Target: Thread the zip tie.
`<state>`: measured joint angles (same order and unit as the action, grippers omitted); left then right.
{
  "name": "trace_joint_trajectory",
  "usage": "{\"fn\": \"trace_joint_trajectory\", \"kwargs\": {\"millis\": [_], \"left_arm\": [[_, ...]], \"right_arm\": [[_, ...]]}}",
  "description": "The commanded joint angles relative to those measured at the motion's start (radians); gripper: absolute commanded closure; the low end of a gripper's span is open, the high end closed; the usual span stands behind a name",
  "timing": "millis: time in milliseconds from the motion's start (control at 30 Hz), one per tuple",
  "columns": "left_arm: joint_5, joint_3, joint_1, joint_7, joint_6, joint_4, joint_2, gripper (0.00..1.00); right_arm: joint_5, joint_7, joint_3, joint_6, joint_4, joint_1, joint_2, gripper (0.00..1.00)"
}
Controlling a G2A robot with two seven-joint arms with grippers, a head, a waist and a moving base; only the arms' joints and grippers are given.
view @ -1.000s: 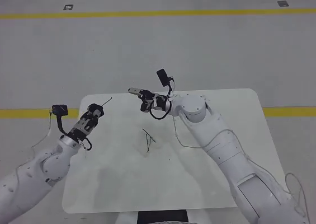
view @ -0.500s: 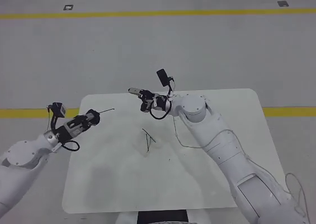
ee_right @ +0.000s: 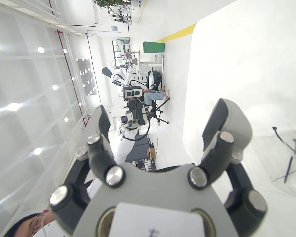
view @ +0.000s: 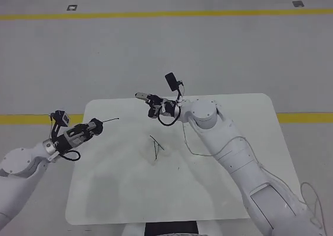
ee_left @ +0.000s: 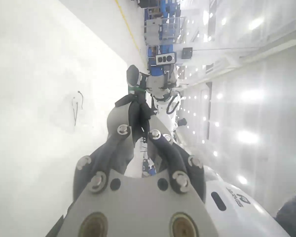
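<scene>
My left gripper [view: 97,125] hovers over the table's left edge, shut on a thin black zip tie [view: 111,121] whose free end points right. In the left wrist view the fingers [ee_left: 128,114] are pressed together on the tie. My right gripper [view: 141,95] hangs above the table's far edge, open with nothing between its fingers [ee_right: 218,122]; the two grippers face each other some way apart. Several loose black zip ties [view: 156,147] lie mid-table, and appear again in both wrist views [ee_left: 75,110] [ee_right: 289,149].
The white rounded table [view: 225,177] stands on a pale floor crossed by yellow lines [view: 313,117]. Its right half and near side are bare. A thin cable [view: 191,147] trails along the right arm.
The left arm has swung out to the left, turning the held zip tie from pointing up-right to pointing right. The right arm has kept still.
</scene>
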<state>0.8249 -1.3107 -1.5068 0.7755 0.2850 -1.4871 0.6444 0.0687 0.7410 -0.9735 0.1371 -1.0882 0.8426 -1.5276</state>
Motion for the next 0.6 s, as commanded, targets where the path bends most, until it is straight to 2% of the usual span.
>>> {"fn": "trace_joint_trajectory", "kwargs": {"millis": [0,100,200,333,367,400,433,567], "left_arm": [[0.145,-0.011,-0.003,0.092,-0.032,0.028,0.003,1.00],[0.279,-0.027,-0.005,0.220,-0.072,0.071,0.008,1.00],[0.375,-0.032,0.001,0.305,-0.106,0.105,0.016,1.00],[0.433,-0.025,0.019,0.366,-0.132,0.132,0.028,1.00],[0.435,-0.025,0.024,0.371,-0.126,0.140,0.031,1.00],[0.435,-0.025,0.024,0.371,-0.126,0.140,0.031,1.00],[0.435,-0.025,0.024,0.371,-0.126,0.140,0.031,1.00],[0.435,-0.025,0.024,0.371,-0.126,0.140,0.031,1.00]], "right_arm": [[0.000,0.000,0.000,0.000,0.000,0.000,0.000,0.00],[0.000,0.000,0.000,0.000,0.000,0.000,0.000,0.00],[0.000,0.000,0.000,0.000,0.000,0.000,0.000,0.00],[0.000,0.000,0.000,0.000,0.000,0.000,0.000,0.00],[0.000,0.000,0.000,0.000,0.000,0.000,0.000,0.00],[0.041,0.009,-0.004,-0.004,-0.003,0.015,-0.002,0.00],[0.126,0.048,-0.016,-0.018,0.000,0.028,-0.005,0.00],[0.247,0.173,-0.011,-0.015,0.067,0.000,-0.015,0.00]]}}
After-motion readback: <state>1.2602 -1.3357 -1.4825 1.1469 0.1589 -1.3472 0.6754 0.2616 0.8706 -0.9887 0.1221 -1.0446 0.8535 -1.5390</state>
